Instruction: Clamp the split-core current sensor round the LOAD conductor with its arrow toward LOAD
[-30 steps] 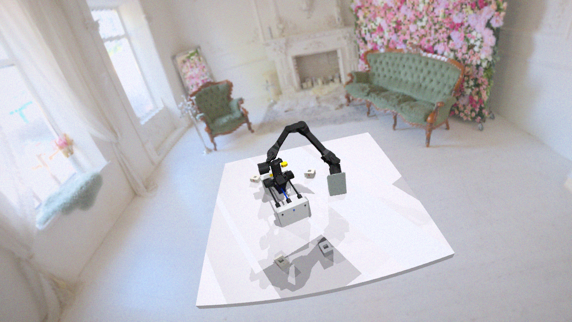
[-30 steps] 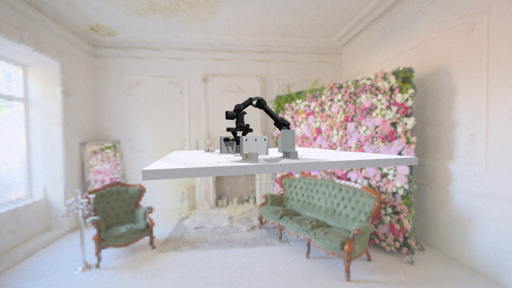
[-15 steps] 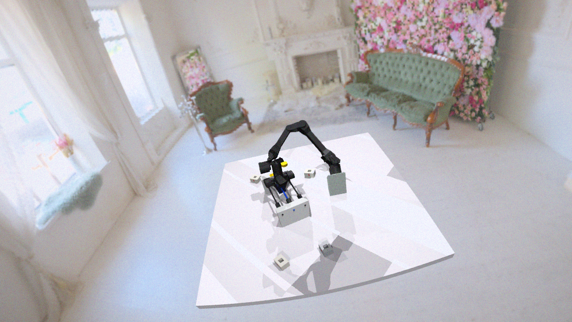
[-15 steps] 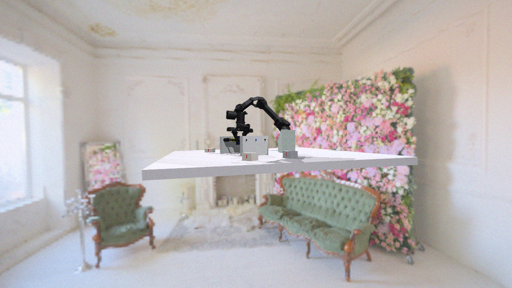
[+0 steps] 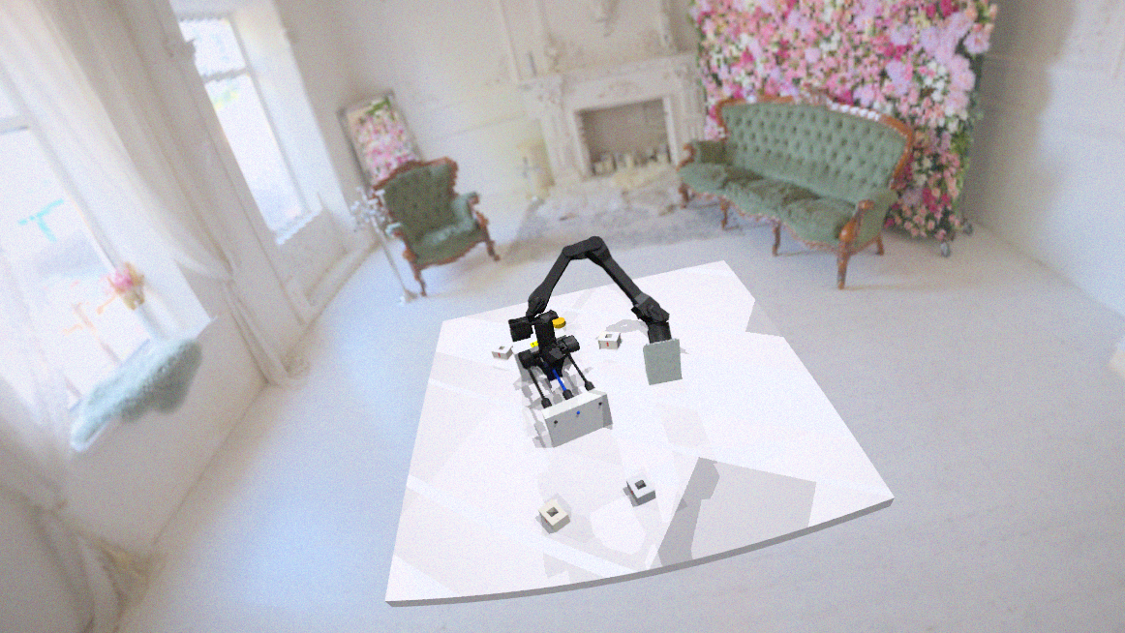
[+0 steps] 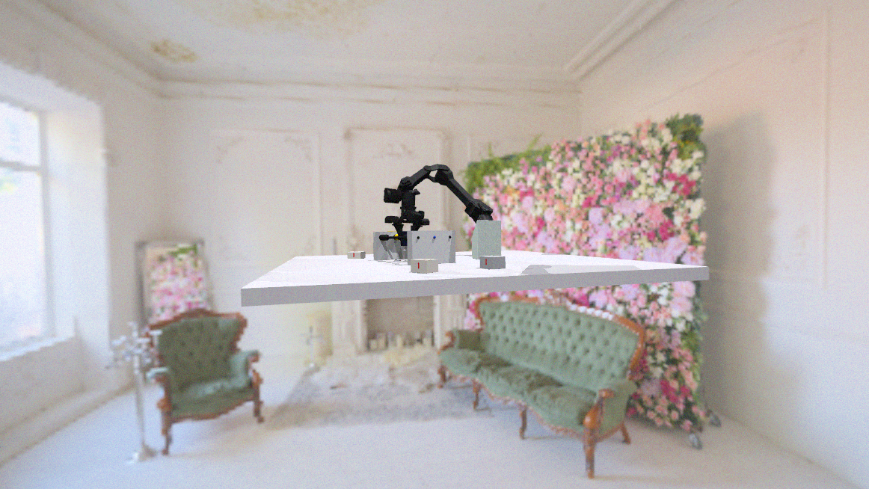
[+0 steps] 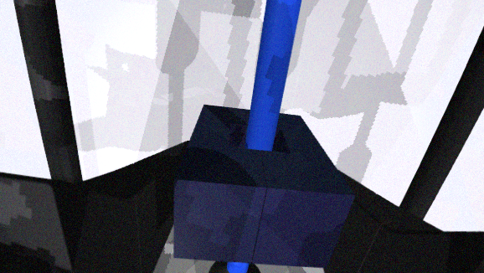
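Note:
The current sensor (image 7: 218, 218) is a dark blue block round the blue conductor (image 7: 274, 75) (image 5: 562, 382) in the wrist view. Its halves meet at a thin seam; the conductor runs through its square window. My gripper (image 7: 251, 158) (image 5: 555, 368) is shut on the sensor, a finger against each side. A black conductor (image 7: 42, 84) passes to the left and another black conductor (image 7: 452, 126) to the right. The sensor is hidden by the gripper in the top view and too small to tell in the exterior view. I cannot read an arrow or the LOAD marker.
A grey end wall (image 5: 578, 428) (image 6: 434, 250) carries the conductor ends. Small pale blocks (image 5: 555, 525) (image 5: 641, 497) (image 5: 614, 344) (image 5: 498, 356) stand round about. A yellow disc (image 5: 559, 322) is behind the gripper. A grey-green panel (image 5: 663, 361) (image 6: 486, 239) stands at the arm's base.

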Robot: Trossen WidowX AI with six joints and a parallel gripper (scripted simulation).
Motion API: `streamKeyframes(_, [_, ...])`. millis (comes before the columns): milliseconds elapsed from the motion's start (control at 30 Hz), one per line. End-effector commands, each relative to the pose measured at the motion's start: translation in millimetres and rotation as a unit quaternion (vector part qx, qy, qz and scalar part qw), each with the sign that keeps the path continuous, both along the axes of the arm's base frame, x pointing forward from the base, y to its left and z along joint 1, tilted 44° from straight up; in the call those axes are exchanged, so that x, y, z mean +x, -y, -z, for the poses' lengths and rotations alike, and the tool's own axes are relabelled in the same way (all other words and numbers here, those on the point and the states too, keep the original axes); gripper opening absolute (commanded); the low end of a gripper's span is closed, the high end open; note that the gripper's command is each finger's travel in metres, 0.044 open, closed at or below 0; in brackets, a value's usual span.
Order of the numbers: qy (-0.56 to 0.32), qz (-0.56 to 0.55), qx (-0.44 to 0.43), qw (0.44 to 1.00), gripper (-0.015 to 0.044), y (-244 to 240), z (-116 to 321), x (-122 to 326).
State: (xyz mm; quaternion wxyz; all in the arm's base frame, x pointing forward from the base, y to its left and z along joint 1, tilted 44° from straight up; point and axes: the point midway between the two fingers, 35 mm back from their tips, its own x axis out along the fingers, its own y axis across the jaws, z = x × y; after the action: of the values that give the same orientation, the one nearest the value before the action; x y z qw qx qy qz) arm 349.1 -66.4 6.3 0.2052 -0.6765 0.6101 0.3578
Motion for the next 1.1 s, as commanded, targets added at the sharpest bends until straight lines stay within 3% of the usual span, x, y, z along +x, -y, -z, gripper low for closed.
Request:
streamKeyframes(0, [0.0,0.001,0.0,1.0,0.0251,0.0,-0.2,0.0])
streamKeyframes(1000, [0.0,0.001,0.0,1.0,0.0251,0.0,-0.2,0.0])
streamKeyframes(1067, [0.0,0.001,0.0,1.0,0.0303,0.0,-0.2,0.0])
